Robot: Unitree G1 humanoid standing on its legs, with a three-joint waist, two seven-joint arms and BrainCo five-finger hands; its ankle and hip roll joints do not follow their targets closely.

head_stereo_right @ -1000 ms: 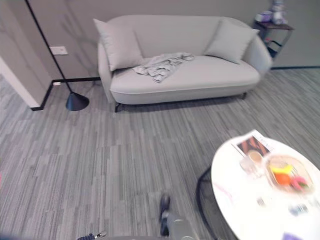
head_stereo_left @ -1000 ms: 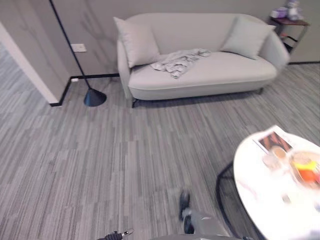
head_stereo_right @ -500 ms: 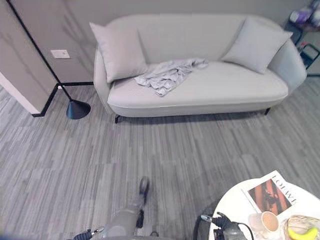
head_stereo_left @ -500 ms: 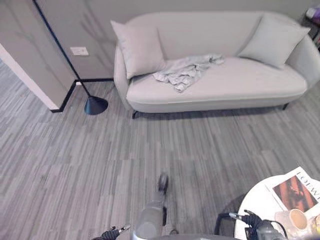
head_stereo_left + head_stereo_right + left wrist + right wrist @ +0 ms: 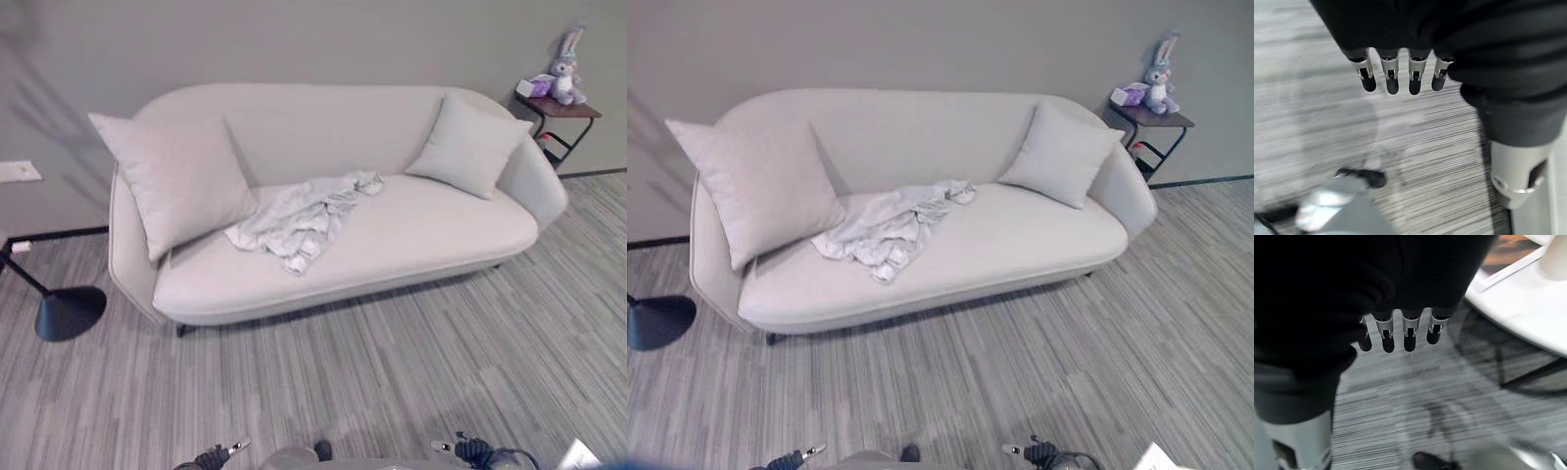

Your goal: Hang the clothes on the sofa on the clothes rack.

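Closer to the sofa (image 5: 392,250) now than a second ago: whole view shifted, so a move of the camera, not of the furniture. Sofa then small and far across the floor, with the round white desk large at the lower right; now wide across the middle of both eye views, only a white corner of the desk's magazine (image 5: 586,454) left at the bottom edge. Clothes rack base (image 5: 69,311) slid off to the left side.

Clothes (image 5: 299,220) untouched: one pale crumpled heap on the seat, just beside the left cushion (image 5: 176,181), one end trailing toward the backrest, well apart from the right cushion (image 5: 468,145). Side table (image 5: 558,110) with a toy rabbit (image 5: 563,73) past the sofa's right arm. Only the rack's lower end to be seen from here.

Left hand (image 5: 1400,73) hanging over bare floor, fingers straight and loose, holding nothing. Right hand (image 5: 1400,330) likewise relaxed and empty, over the floor beside the white desk (image 5: 1528,303).

Meaning for the task, as a judgement: approach nearly finished, pickup not yet begun. Probably a further step or two forward before a reach to the heap, likelier with the left hand given where the cloth lies. Limp fabric apt to trail or slip; a gather near the middle likely safer.
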